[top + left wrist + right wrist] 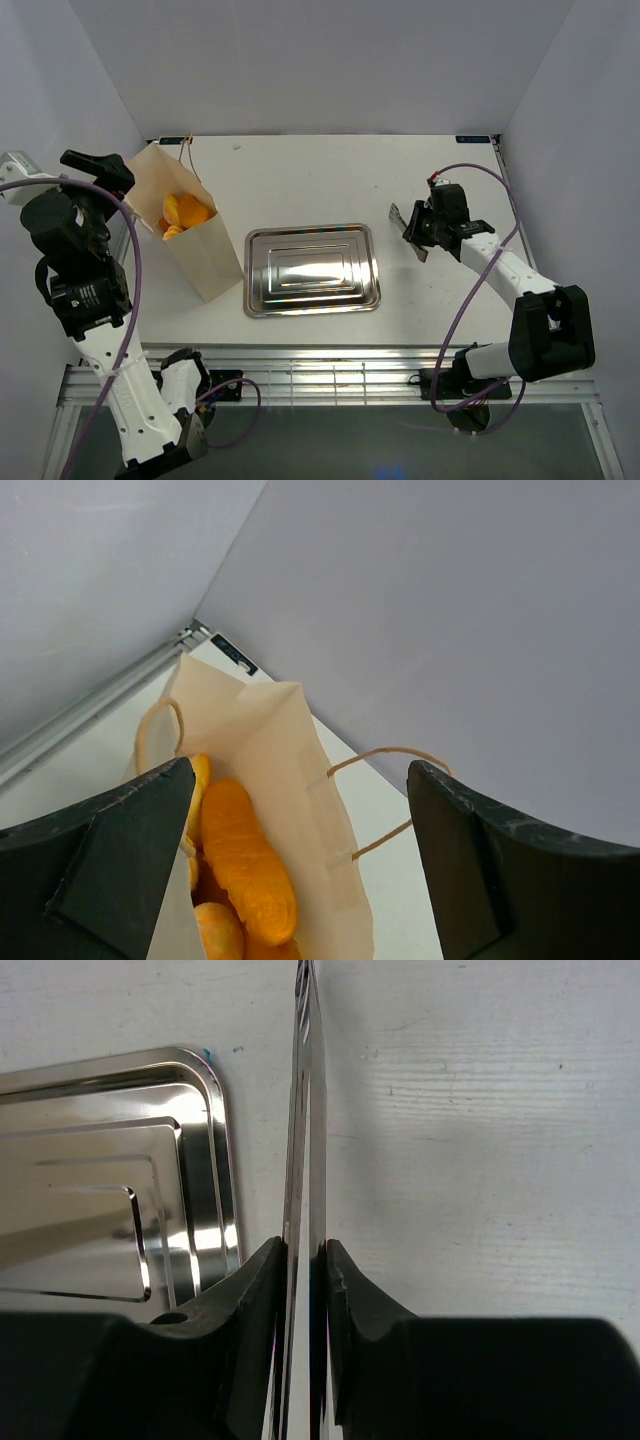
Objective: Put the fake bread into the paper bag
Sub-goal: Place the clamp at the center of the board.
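Observation:
The cream paper bag (190,240) stands upright at the left of the table, and orange fake bread (183,213) shows through its open top. From the left wrist view, several glossy orange loaves (245,855) lie inside the bag (300,810), whose brown cord handles stick out. My left gripper (100,165) hovers above the bag's mouth, wide open and empty (300,860). My right gripper (425,222) sits right of the tray, shut on the metal tongs (305,1160), whose two blades are squeezed together between the pads.
An empty shiny steel tray (312,270) lies at the table's middle; its corner (200,1160) shows left of the tongs in the right wrist view. White walls enclose the table on three sides. Cables trail from both arms.

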Robot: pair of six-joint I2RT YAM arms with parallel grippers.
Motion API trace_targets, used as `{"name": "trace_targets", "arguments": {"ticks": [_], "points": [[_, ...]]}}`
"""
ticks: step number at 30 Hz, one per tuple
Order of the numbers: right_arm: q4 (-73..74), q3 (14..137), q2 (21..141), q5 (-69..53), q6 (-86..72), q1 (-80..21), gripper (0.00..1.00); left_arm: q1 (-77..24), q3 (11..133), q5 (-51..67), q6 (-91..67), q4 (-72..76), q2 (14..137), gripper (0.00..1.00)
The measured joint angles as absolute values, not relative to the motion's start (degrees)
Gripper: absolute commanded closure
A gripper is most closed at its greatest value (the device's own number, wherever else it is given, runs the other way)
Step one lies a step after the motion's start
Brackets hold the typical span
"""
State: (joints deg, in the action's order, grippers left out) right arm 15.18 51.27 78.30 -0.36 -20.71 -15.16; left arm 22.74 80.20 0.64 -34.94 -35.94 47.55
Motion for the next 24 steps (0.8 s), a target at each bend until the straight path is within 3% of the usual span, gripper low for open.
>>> {"name": "trace_targets", "arguments": {"ticks": [5,11,16,19,24], "points": [[11.22,47.92,78.43,-1.67,-22.13,-15.18,0.69,22.76,90.56,0.19,-33.19,-37.50,51.53,0.02],[6.68,44.99,79.66,-4.38,-23.92,-15.18,0.68,22.63,95.13,18.39,-38.59,-28.18,58.52,0.02],[4.49,41.41,81.69,-6.33,-25.45,-15.29,0.64,18.98,94.56,25.76,-41.91,-23.42,63.61,0.02],[4.16,39.94,83.26,-7.01,-26.37,-15.42,0.63,10.90,95.81,25.78,-42.35,-21.65,66.48,0.02],[3.64,37.76,84.01,-7.70,-27.07,-15.46,0.59,-12.43,98.45,17.98,-38.33,-19.77,72.69,0.02]]}}
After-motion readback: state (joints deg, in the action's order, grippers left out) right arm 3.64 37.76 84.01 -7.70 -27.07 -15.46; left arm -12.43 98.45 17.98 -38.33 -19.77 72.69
